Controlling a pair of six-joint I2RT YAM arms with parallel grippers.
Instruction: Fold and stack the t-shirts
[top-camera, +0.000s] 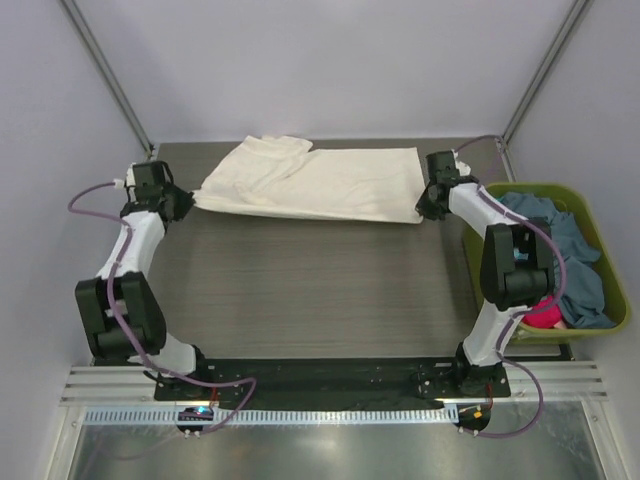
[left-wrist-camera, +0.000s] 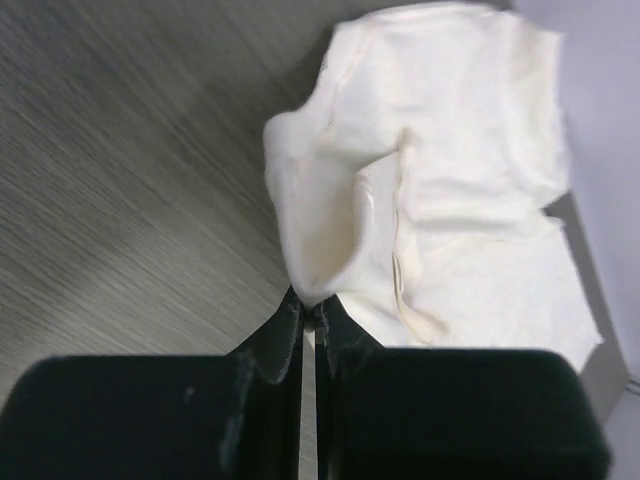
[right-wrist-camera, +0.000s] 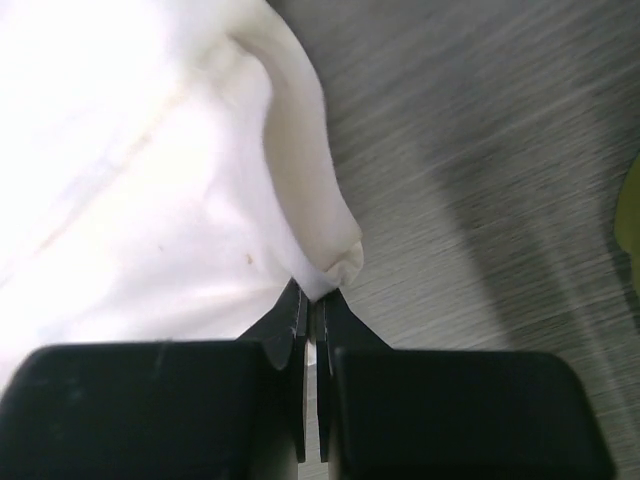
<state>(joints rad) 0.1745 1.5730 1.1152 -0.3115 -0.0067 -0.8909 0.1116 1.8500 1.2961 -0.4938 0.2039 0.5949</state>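
A cream t-shirt (top-camera: 315, 182) lies spread across the far part of the table, bunched at its left end. My left gripper (top-camera: 188, 203) is shut on the shirt's near-left corner; the left wrist view has the cream cloth (left-wrist-camera: 440, 180) pinched at my left gripper's (left-wrist-camera: 310, 305) tips. At the near-right corner my right gripper (top-camera: 427, 207) is shut on the shirt as well, a fold of cream fabric (right-wrist-camera: 150, 160) caught between its tips (right-wrist-camera: 312, 298). More t-shirts, slate grey-blue (top-camera: 565, 250) and red-pink (top-camera: 545, 315), lie in a heap in the basket.
An olive-green plastic basket (top-camera: 600, 235) stands at the table's right edge, close beside the right arm. The dark wood-grain table (top-camera: 310, 290) stretches between the arms. Grey walls close in behind and at both sides.
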